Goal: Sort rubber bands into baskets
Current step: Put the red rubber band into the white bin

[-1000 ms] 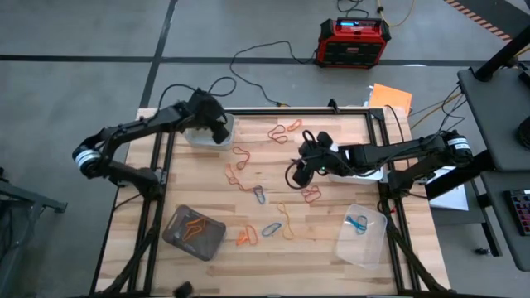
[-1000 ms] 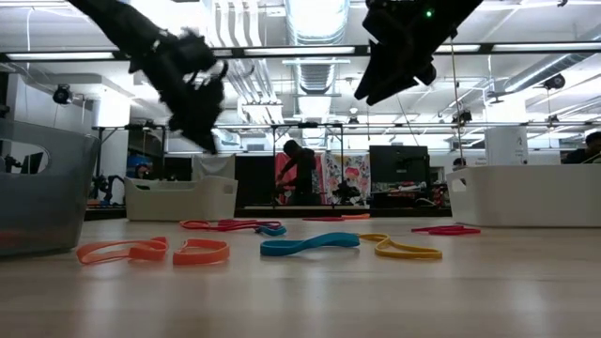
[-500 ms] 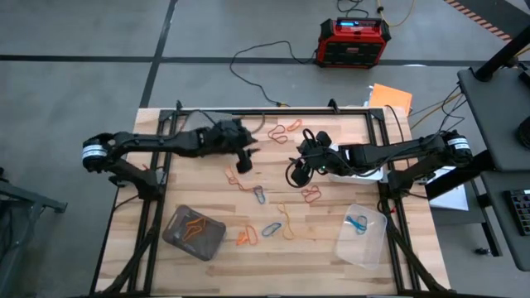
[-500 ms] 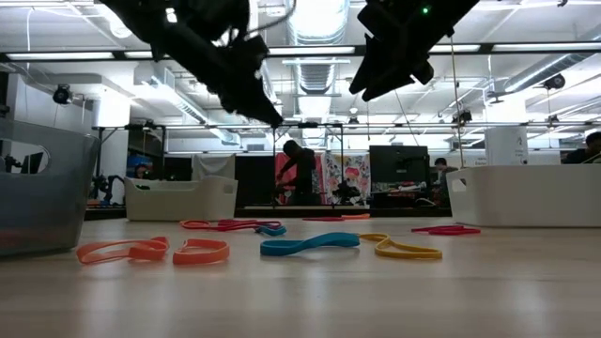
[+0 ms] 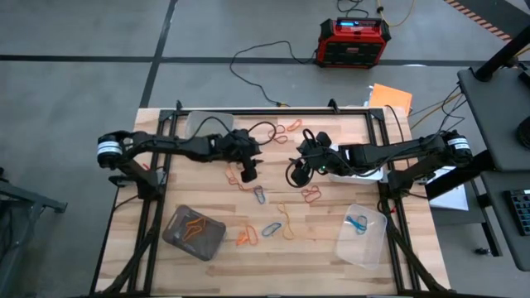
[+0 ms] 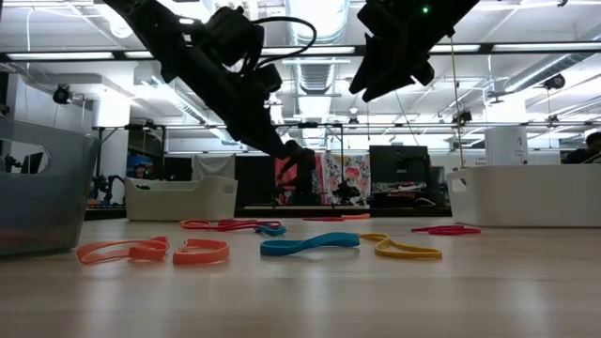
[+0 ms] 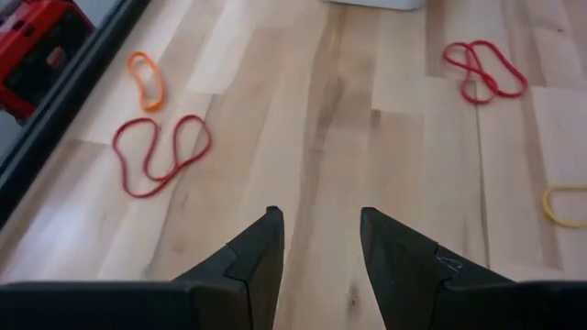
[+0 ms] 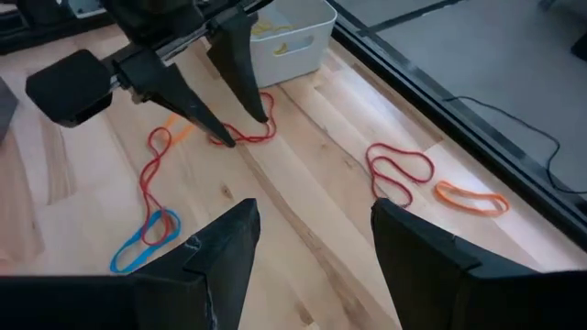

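Rubber bands lie loose on the wooden table: red ones, a red and orange pair, blue ones, a yellow one and an orange one. My left gripper hangs open just above the table's middle, over a red band; nothing is between its fingers. My right gripper hovers open to its right, higher up. The baskets: a pale tub far left, a smoky one holding an orange band, and a clear one holding a blue band.
A white tub sits partly under the right arm. A black frame runs along the table's left, far and right sides. A red-and-black box with cables stands on the floor beyond the far edge.
My left gripper has swung away from the pale tub at the far left, toward the table's middle and near edge, sinking a little and tipping upward. It has stayed open. The right arm has kept still, and no band has moved.
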Motion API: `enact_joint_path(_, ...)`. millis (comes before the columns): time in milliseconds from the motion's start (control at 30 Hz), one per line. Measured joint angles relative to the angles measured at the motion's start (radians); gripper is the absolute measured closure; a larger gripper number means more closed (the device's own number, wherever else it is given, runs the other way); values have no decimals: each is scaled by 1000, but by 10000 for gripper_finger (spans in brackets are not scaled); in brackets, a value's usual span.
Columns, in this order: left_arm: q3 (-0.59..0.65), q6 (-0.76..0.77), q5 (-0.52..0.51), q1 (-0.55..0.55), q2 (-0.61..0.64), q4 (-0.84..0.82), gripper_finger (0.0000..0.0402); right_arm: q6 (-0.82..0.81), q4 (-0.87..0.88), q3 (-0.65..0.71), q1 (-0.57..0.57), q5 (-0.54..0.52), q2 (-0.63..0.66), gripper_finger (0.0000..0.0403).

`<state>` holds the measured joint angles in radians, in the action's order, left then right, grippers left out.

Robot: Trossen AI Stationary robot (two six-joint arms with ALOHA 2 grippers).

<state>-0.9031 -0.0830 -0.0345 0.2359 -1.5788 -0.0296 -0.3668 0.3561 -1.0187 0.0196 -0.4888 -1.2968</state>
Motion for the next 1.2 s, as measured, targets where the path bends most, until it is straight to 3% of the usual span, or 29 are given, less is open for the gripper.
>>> enact_joint_path(733, 0, -98, 106, -157, 78, -388, 271, -138, 32, 0, 19, 351, -45, 197)
enact_joint_path(1200, 0, -139, 106, -164, 237, -559, 271, -357, 450, -71, 73, 422, -137, 197)
